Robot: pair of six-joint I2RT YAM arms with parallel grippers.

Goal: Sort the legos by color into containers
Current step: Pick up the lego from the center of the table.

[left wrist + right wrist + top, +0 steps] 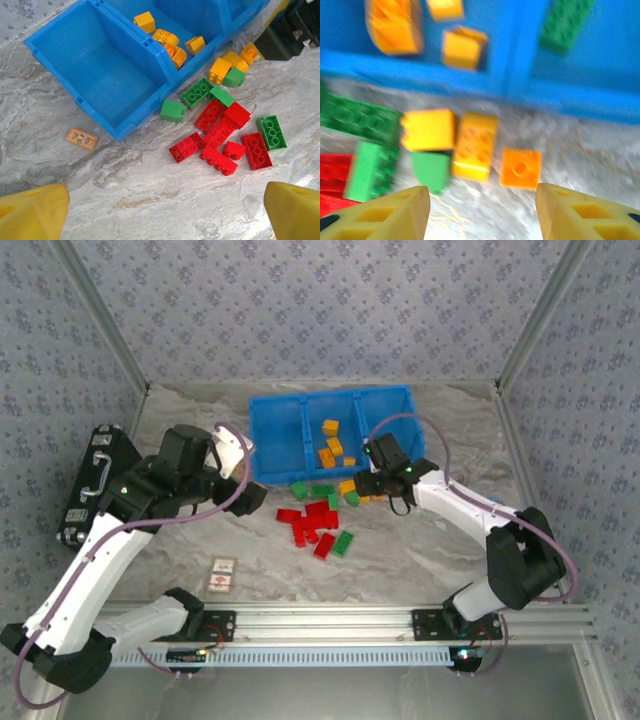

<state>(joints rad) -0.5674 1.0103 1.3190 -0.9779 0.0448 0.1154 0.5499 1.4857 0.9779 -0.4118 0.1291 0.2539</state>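
The blue bin [290, 405] lies at the back centre. Its left compartment [100, 75] is empty, the middle one holds several orange legos [165, 37], and the right one holds a green lego [565, 22]. Red legos [220, 135] and green legos [197, 92] are scattered on the table in front of the bin, with orange-yellow legos [474, 145] close to its wall. My left gripper [167, 215] hovers open above bare table, near the red pile. My right gripper [482, 215] is open just above the orange-yellow legos, nearest a small orange one [520, 169].
A black hard case [95, 485] lies at the left edge. A printed card [222, 574] sits near the front, and a tan tile [82, 139] by the bin's left corner. An aluminium rail [330, 622] runs along the near edge.
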